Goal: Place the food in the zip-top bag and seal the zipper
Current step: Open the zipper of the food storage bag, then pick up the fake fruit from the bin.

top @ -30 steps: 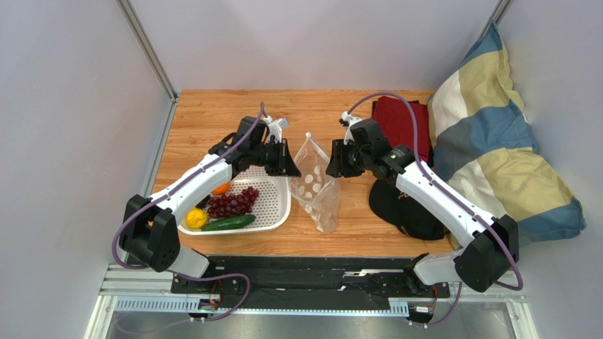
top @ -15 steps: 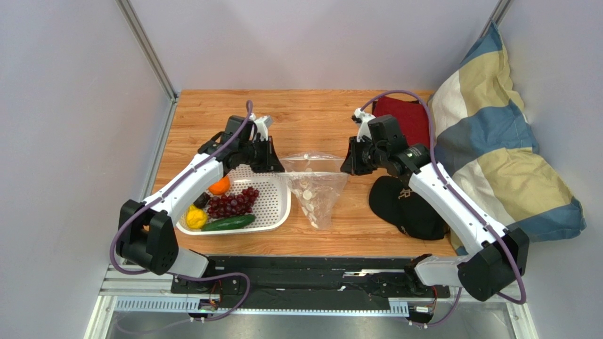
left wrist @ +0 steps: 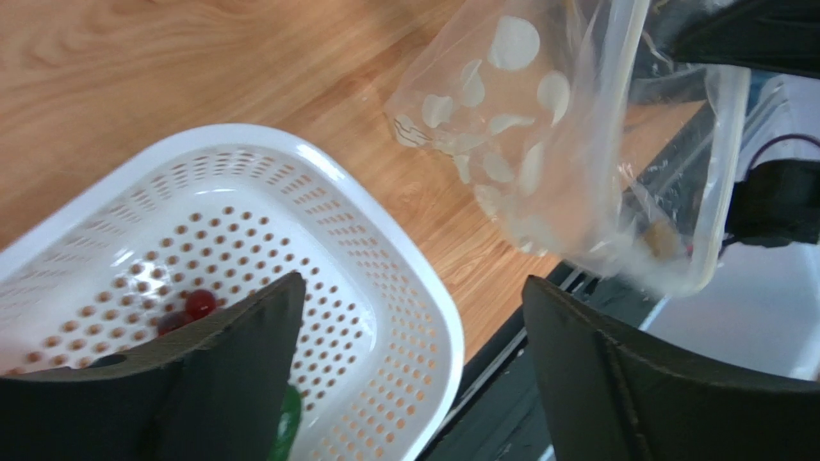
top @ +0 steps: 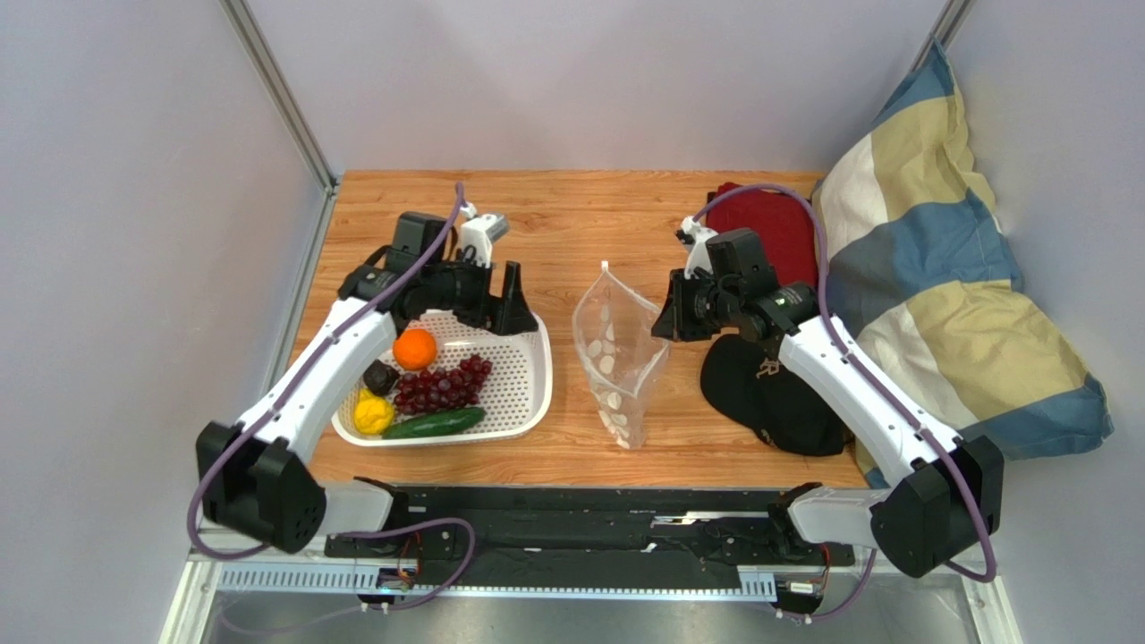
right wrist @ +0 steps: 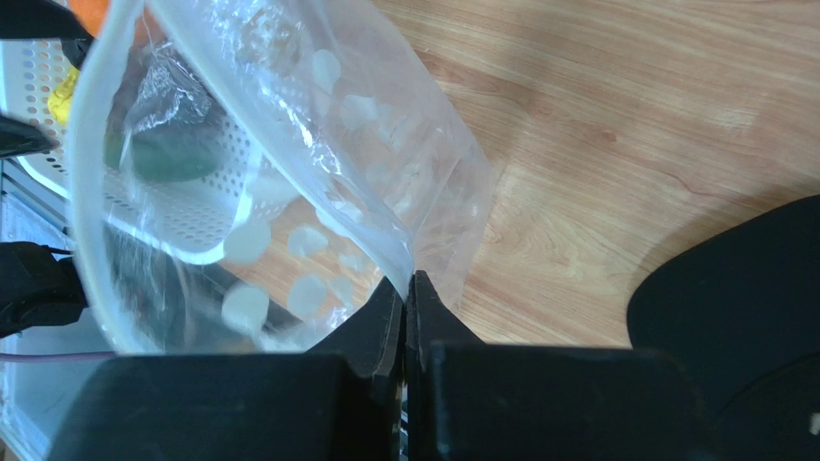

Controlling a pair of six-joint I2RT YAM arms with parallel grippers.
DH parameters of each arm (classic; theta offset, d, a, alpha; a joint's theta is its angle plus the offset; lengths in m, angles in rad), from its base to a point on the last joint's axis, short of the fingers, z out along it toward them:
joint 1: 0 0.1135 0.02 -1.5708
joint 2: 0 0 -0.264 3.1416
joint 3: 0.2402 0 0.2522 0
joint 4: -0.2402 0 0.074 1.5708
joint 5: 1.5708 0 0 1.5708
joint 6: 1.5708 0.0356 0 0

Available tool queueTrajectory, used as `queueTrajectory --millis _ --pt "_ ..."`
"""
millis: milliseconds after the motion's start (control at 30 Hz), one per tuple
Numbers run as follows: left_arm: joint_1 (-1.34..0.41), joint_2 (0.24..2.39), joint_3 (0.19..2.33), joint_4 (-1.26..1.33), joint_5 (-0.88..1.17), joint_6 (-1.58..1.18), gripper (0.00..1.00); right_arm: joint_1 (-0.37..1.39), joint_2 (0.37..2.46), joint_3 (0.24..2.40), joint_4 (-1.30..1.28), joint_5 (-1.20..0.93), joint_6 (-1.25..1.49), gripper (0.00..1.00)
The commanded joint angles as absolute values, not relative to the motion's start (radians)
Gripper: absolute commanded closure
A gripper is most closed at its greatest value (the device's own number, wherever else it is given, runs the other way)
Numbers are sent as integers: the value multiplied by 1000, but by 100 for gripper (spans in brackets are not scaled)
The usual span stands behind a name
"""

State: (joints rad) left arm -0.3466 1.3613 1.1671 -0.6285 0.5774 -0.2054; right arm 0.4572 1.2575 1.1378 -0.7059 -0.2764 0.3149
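The clear dotted zip-top bag [top: 616, 356] hangs upright at the table's middle with its mouth open. My right gripper [top: 668, 322] is shut on the bag's right mouth edge; in the right wrist view the jaws [right wrist: 408, 288] pinch the plastic [right wrist: 289, 173], and the zipper strip [right wrist: 85, 192] curves round the open mouth. My left gripper [top: 504, 306] is open and holds nothing, hovering over the white basket's [top: 524, 383] far right corner, apart from the bag [left wrist: 539, 144]. The food lies in the basket: orange [top: 414, 349], grapes [top: 441, 387], dark purple fruit [top: 380, 377], lemon [top: 372, 413], cucumber [top: 433, 423].
A black cap [top: 766, 396] lies right of the bag, under my right arm. A red cloth [top: 766, 228] sits at the back right, and a striped pillow [top: 941, 269] leans against the right wall. The table's front edge meets a black rail.
My left gripper has let go of the bag, opened, and drawn back left over the basket. The bag's mouth, stretched wide half a second ago, has narrowed and hangs from the right gripper alone.
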Motion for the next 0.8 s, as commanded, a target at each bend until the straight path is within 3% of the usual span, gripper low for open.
queueTrajectory --millis 0,233,267,333,767 --pt "-290 1192 1175 -713 566 79 6 472 1292 1101 -634 -316 383 100" --pt "-285 1149 1047 -928 400 576 10 495 1287 1075 -577 -333 449 100" --pt "-287 1143 1022 -920 391 650 6 497 1289 1075 -574 -340 454 100" --pt "-287 1141 970 -878 382 699 2 499 1290 1077 -566 -345 463 100" --pt "-386 1315 841 -640 238 801 2 503 1330 1134 -492 -420 569 100"
